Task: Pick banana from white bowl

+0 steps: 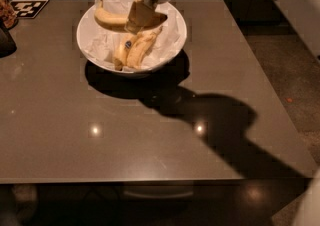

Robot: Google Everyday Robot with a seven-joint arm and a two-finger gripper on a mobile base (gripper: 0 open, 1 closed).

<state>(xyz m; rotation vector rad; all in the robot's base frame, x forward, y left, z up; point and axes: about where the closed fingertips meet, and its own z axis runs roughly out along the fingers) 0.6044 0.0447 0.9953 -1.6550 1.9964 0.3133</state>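
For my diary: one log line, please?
gripper: shut on long curved pale yellow banana | over round white bowl | two short bananas inside

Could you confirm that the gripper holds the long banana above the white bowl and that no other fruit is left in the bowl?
Not quite: the gripper does hold the banana above the white bowl, but the camera view shows two shorter bananas lying in it.

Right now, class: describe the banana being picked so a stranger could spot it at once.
On the brown table, find the white bowl. The gripper hangs over it, jaws shut on the banana. It is the longest, curved one, lying crosswise above two stubbier bananas.
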